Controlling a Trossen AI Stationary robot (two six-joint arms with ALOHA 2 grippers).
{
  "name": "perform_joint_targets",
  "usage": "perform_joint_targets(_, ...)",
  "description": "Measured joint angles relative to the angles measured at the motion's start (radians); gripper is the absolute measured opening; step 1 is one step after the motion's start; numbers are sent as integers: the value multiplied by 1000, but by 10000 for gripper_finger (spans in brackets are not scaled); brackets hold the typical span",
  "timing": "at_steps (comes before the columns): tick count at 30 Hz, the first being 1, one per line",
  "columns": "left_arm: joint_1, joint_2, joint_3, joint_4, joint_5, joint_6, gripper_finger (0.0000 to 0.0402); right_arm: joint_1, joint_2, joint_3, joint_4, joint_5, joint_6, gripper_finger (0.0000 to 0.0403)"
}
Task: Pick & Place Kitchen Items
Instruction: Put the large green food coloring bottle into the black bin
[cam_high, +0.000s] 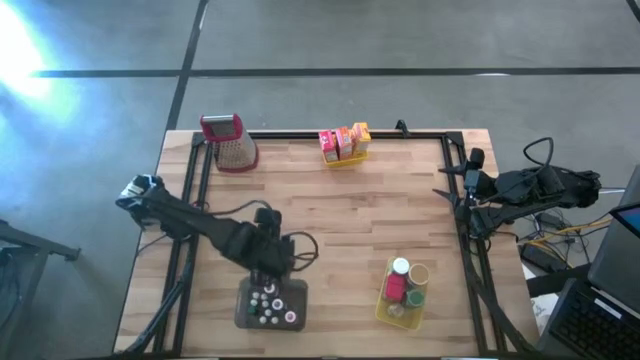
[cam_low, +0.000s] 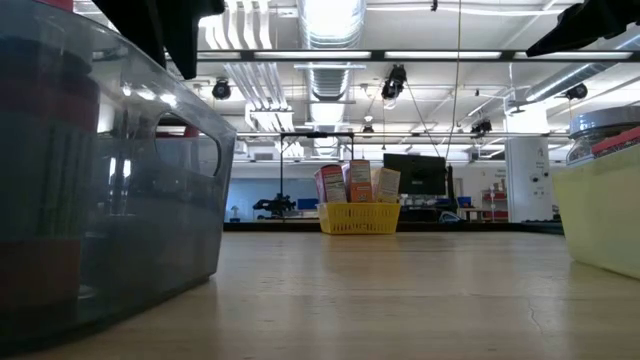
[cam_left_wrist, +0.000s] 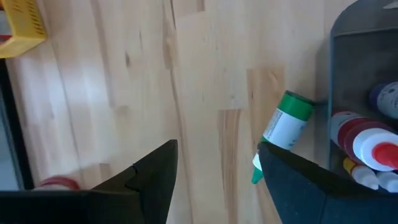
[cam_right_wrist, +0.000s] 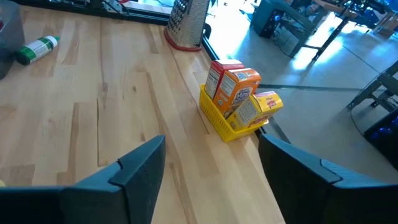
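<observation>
Left pincer (cam_left_wrist: 214, 180) open and empty, green-capped bottle (cam_left_wrist: 286, 121) just beside one finger

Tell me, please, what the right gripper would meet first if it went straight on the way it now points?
The right gripper, fingers apart, points across bare table toward the yellow basket holding small orange and yellow boxes at the table's far edge. That would likely come first, though depth is hard to judge.

The left tool (cam_left_wrist: 214, 171) hides the green-capped bottle's (cam_left_wrist: 286, 121) base; grey tray (cam_left_wrist: 348, 74) is cropped.
</observation>
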Motion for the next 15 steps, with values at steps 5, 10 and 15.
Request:
perform_joint_targets(5,37,-79,-122,116,39,92,232,0,0,0,0,0,0,238)
perform_joint_targets(10,77,-220,-323,308,134,162,232,0,0,0,0,0,-1,227)
perform_joint_targets(15,103,-387,-511,459,228,208,232,0,0,0,0,0,0,220)
